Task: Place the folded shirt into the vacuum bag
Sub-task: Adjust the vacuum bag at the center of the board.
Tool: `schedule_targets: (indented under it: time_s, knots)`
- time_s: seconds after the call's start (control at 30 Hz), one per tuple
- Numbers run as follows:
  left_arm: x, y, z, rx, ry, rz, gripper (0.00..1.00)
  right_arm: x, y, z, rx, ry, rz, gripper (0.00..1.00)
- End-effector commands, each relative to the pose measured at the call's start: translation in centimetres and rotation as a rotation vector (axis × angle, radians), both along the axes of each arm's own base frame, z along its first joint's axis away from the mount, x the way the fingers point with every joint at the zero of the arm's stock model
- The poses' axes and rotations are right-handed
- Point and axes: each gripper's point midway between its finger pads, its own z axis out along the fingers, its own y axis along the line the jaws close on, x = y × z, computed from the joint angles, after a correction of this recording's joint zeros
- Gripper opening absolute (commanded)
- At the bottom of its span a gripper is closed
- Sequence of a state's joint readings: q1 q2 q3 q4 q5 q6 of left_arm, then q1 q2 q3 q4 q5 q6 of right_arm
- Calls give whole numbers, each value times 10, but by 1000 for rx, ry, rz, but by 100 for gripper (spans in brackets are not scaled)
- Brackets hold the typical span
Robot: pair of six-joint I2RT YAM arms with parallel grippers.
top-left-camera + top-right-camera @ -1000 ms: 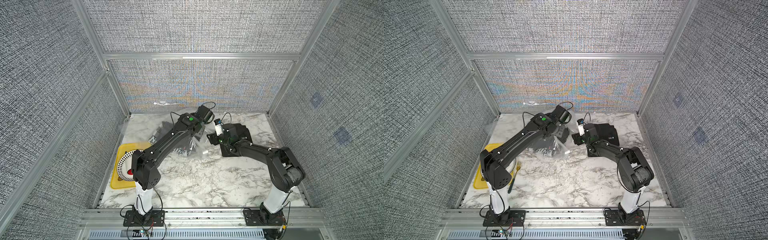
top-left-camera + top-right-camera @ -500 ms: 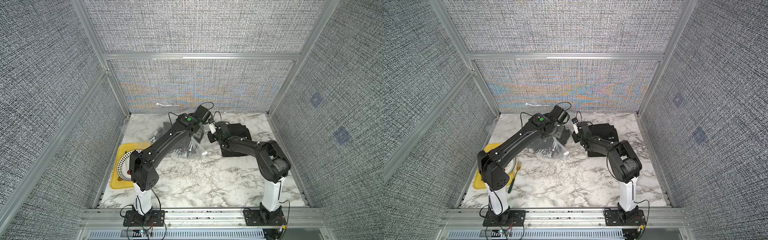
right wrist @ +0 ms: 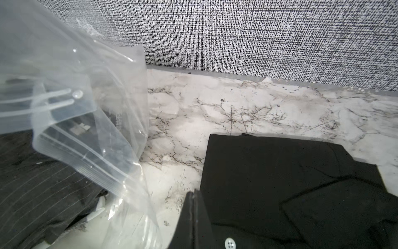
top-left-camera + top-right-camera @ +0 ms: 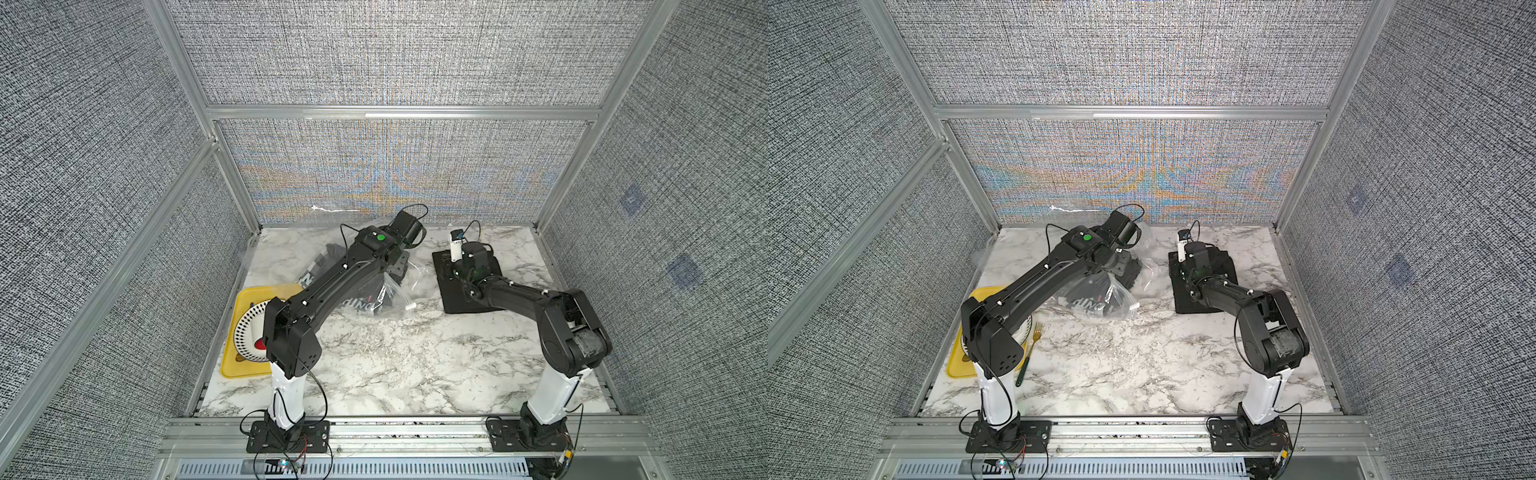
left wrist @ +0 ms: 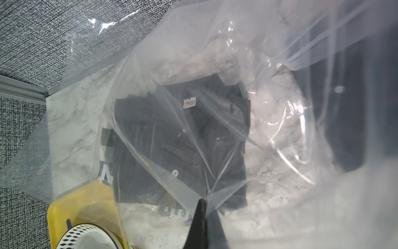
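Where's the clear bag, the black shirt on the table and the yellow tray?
vacuum bag (image 5: pixel 215 54), left wrist view, clear plastic wall.
black shirt (image 3: pixel 269 172), right wrist view, cloth's middle.
yellow tray (image 4: pixel 959 365), a top view, bare near corner.

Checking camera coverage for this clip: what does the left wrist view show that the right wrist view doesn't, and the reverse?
Left wrist only: the left fingers shut on the vacuum bag, a yellow tray and patterned plate. Right wrist only: the right fingers, shut on nothing. Both: the folded black shirt, the bag, the pinstriped shirt in it, the marble table.
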State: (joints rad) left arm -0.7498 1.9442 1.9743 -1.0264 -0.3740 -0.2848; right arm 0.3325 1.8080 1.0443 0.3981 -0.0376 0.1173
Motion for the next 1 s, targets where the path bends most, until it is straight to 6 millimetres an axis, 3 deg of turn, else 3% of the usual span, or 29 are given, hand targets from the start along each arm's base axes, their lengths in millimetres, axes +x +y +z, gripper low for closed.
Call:
schedule_targets:
  time_s: [0.0, 0.07, 0.13, 0.33, 0.5, 0.57, 0.73, 0.83, 0.9, 0.97]
  knots:
    - [5, 0, 6, 0, -24, -6, 2, -13, 33, 17, 80, -57, 188, 29]
    - [8, 4, 14, -9, -43, 1, 2, -18, 41, 16, 64, -74, 225, 49]
    - [11, 6, 26, -38, -55, -3, 3, -20, 46, 11, 22, -89, 227, 62]
    - [18, 7, 51, -85, -86, -26, 2, -11, 62, -2, -122, -108, 209, 81]
    - [17, 6, 48, -95, -70, -39, 2, 11, 67, -7, -200, -99, 154, 84]
    - [17, 6, 46, -94, -63, -40, 2, 19, 65, -7, -211, -96, 124, 78]
    - [20, 4, 35, -87, -45, -41, 3, 18, 50, 11, -152, -128, 48, 30]
    - [22, 1, 24, -79, -24, -42, 2, 18, 41, 20, -66, -121, 50, 9]
    - [22, -1, 15, -74, -3, -48, 3, 21, 35, 24, -9, -105, 57, 1]
    - [21, -3, 8, -72, 12, -51, 2, 25, 26, 26, 46, -88, 53, 0]
